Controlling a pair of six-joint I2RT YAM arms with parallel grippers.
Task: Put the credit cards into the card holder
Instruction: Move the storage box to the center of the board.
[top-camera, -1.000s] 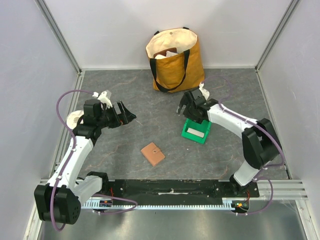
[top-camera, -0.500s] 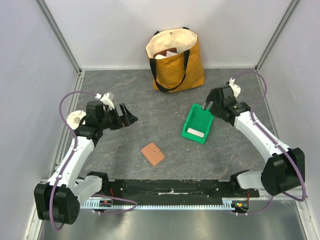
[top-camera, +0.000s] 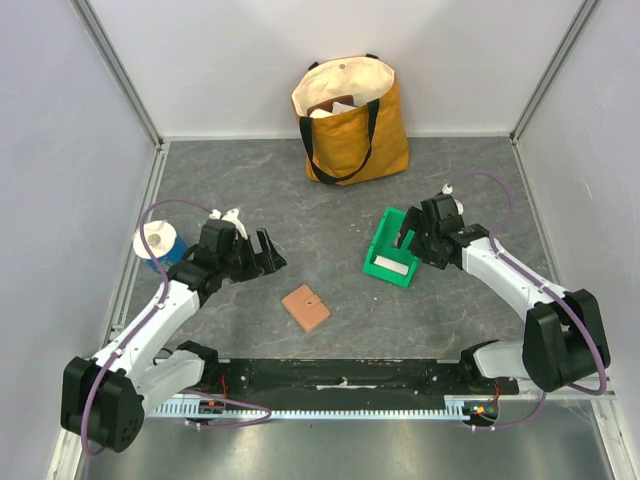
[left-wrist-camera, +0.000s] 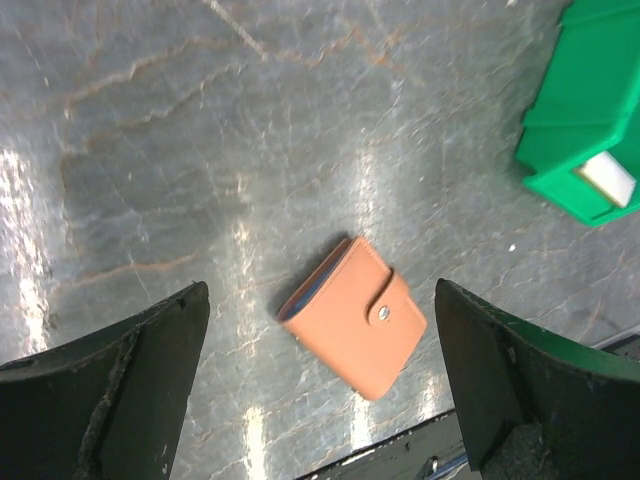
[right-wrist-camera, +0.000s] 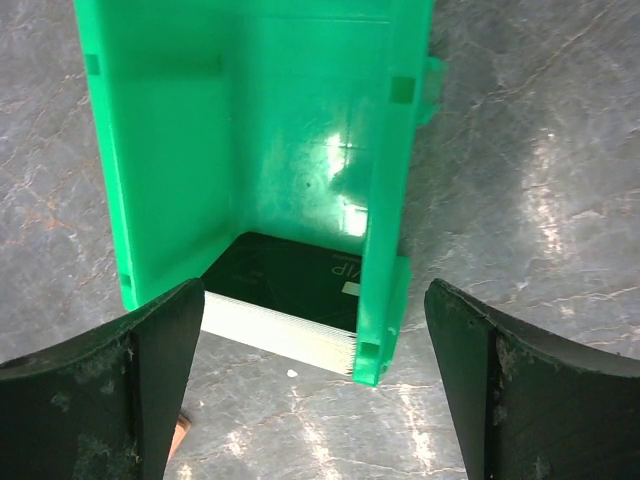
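The card holder (top-camera: 305, 307), a terracotta-brown wallet snapped shut, lies flat on the grey table near the front; in the left wrist view the card holder (left-wrist-camera: 355, 315) shows a blue-grey lining at its edge. My left gripper (top-camera: 268, 250) hovers open just behind and left of it, and in its own view the left gripper (left-wrist-camera: 320, 298) has nothing between its fingers. The credit cards (right-wrist-camera: 285, 275) form a stack with a dark top card in the green bin (right-wrist-camera: 250, 120). My right gripper (right-wrist-camera: 315, 290) stands open above that stack. Seen from above, the right gripper (top-camera: 408, 238) is over the bin (top-camera: 380, 268).
A yellow and cream tote bag (top-camera: 350, 120) stands at the back centre. A white and blue tape roll (top-camera: 158, 243) sits by the left wall. White walls close in three sides, and a metal rail (top-camera: 340, 385) runs along the near edge.
The left gripper has come down and forward toward the card holder. The right arm swung out to the right, then returned over the green bin. Both grippers stayed open.
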